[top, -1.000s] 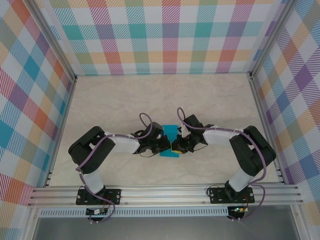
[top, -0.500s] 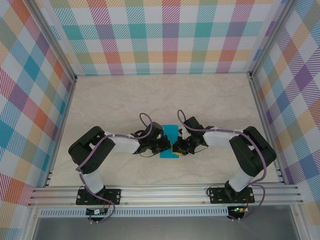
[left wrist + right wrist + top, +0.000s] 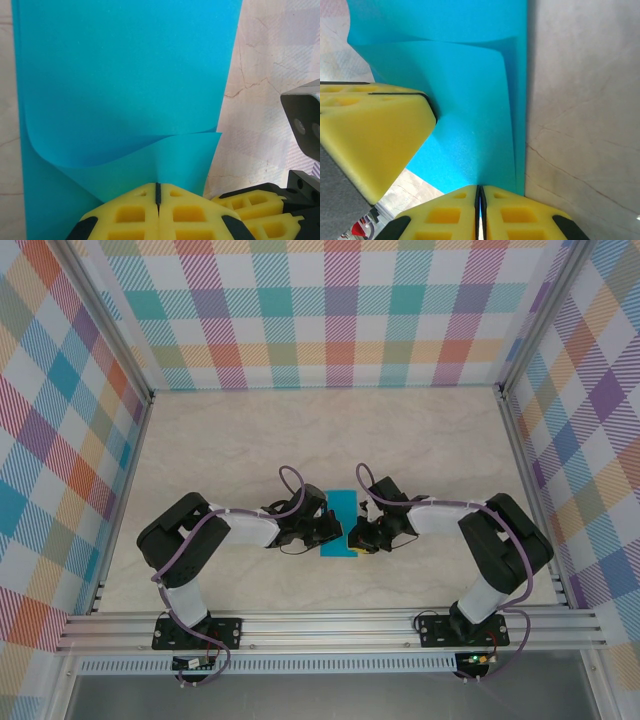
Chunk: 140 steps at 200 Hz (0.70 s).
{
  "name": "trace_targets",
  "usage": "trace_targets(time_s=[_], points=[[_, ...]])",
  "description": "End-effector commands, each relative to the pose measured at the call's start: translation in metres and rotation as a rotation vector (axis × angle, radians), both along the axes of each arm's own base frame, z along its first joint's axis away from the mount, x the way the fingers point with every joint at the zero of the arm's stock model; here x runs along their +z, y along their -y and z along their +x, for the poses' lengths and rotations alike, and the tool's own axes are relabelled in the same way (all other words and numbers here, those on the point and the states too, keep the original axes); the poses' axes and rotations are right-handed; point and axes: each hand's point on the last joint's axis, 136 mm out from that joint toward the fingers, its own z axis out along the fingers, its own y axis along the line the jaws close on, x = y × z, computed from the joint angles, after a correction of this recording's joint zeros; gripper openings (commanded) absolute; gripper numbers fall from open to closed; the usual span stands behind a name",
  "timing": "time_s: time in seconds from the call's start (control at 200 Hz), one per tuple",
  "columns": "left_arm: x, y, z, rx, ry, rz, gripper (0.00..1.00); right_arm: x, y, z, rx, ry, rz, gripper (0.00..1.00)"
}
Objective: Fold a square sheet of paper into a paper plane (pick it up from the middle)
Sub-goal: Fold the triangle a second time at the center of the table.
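The square sheet of paper (image 3: pixel 340 506) lies teal-blue on the table between the two arms, folded over into a narrow strip. In the left wrist view the paper (image 3: pixel 125 75) has a loose flap curling up toward my left gripper (image 3: pixel 158 187), which is shut on that flap's edge. My right gripper (image 3: pixel 480 189) is slightly open at the paper (image 3: pixel 470 100) on the opposite side. From above, the left gripper (image 3: pixel 332 531) and right gripper (image 3: pixel 353 538) almost touch over the sheet's near end. The paper plane is still unfinished.
The marbled tabletop (image 3: pixel 300 440) stretches beyond the paper toward the plaid back wall (image 3: pixel 330 310). Plaid side walls close in both sides. An aluminium rail (image 3: pixel 330 625) carries the arm bases at the near edge.
The right gripper has slid slightly toward the near edge. The left arm has not visibly moved.
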Motion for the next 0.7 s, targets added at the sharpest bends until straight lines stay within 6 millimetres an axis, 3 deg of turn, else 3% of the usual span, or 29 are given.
trace_targets(time_s=[0.0, 0.195, 0.295, 0.485, 0.695], points=[[-0.018, -0.011, -0.017, -0.021, -0.048, 0.059, 0.0, -0.004, 0.012, -0.01, -0.002, -0.017, -0.059, 0.12], [-0.019, -0.011, -0.017, -0.02, -0.052, 0.06, 0.0, 0.028, -0.007, -0.004, 0.022, 0.026, 0.065, 0.13], [-0.019, -0.01, -0.017, -0.019, -0.05, 0.059, 0.0, 0.033, -0.012, -0.003, 0.03, 0.028, 0.098, 0.14], [-0.018, -0.01, -0.017, -0.021, -0.05, 0.058, 0.0, 0.013, -0.007, -0.012, 0.039, -0.012, 0.051, 0.13], [-0.019, -0.012, -0.017, -0.018, -0.052, 0.065, 0.0, -0.013, 0.018, -0.022, 0.028, -0.027, -0.083, 0.12]])
